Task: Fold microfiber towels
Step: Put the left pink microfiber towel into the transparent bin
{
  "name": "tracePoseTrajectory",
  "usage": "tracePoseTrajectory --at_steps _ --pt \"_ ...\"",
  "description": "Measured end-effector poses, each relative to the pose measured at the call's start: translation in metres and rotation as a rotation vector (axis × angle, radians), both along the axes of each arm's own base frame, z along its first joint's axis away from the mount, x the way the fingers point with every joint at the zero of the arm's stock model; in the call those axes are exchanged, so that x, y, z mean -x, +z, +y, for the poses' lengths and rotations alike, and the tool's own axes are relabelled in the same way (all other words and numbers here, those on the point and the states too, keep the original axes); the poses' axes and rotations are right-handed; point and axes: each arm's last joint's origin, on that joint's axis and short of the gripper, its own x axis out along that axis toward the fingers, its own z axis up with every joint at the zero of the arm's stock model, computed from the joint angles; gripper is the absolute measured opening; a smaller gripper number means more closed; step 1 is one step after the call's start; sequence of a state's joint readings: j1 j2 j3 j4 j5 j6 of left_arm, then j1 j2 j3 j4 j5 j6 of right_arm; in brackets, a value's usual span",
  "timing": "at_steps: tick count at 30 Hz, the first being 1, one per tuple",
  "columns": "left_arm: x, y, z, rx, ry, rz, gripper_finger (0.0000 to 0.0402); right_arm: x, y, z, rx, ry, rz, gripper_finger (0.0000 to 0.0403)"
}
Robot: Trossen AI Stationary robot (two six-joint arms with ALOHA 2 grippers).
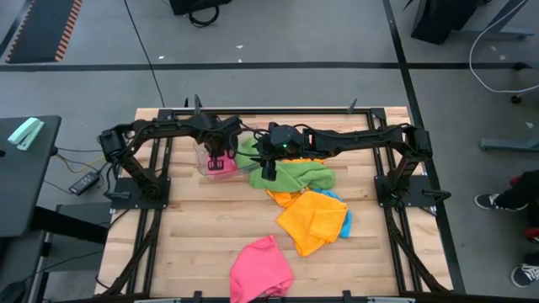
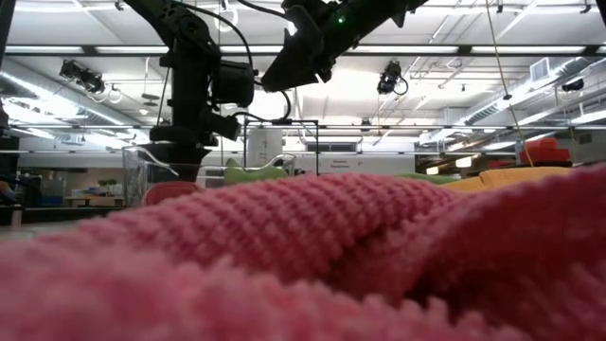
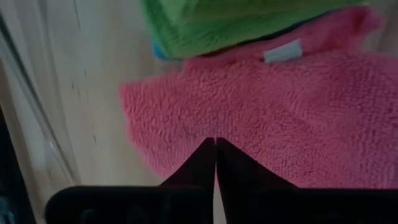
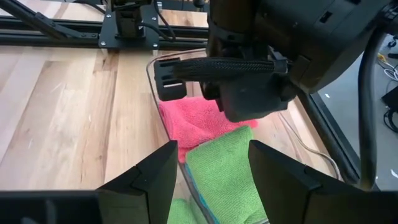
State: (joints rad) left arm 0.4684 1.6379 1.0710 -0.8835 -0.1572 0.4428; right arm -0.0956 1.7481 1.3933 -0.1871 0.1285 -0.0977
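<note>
Left wrist view: fuzzy pink towel (image 3: pixel 273 118).

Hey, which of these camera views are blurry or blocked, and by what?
Low view: a pink towel right at the lens fills the lower half, soft-focused, hiding the table. Left wrist view: the whole picture is blurred, with pink cloth close to the lens. High view and right wrist view: sharp, evenly lit.
</note>
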Motion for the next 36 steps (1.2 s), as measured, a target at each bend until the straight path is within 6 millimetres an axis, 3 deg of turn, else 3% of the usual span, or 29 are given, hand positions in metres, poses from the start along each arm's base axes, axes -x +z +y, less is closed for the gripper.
tracePoseTrajectory --at_steps 4,11,20,23,28,36 --pt "-0.001 0.000 -0.002 0.048 -0.105 -0.013 0.0032 0.000 0.000 0.000 0.000 0.000 0.000 0.0206" --pt "0.004 -0.010 -0.005 0.071 -0.294 0.029 0.0007 0.000 0.000 0.000 -0.005 0.008 -0.002 0.0206" --pt "0.001 -0.022 -0.003 0.016 -0.363 -0.029 0.0017 -0.001 0.001 0.003 -0.003 0.015 -0.017 0.0206" --pt "0.002 -0.022 -0.004 -0.006 -0.474 0.010 0.0007 -0.002 0.002 0.006 0.004 0.029 -0.025 0.0206" --pt "-0.001 -0.022 -0.007 -0.039 -0.627 0.035 0.0025 -0.002 0.002 0.009 0.007 0.037 -0.026 0.0206" --pt "-0.003 -0.022 0.001 -0.038 -0.668 -0.019 0.0008 -0.003 0.003 0.010 0.008 0.041 -0.035 0.0206"
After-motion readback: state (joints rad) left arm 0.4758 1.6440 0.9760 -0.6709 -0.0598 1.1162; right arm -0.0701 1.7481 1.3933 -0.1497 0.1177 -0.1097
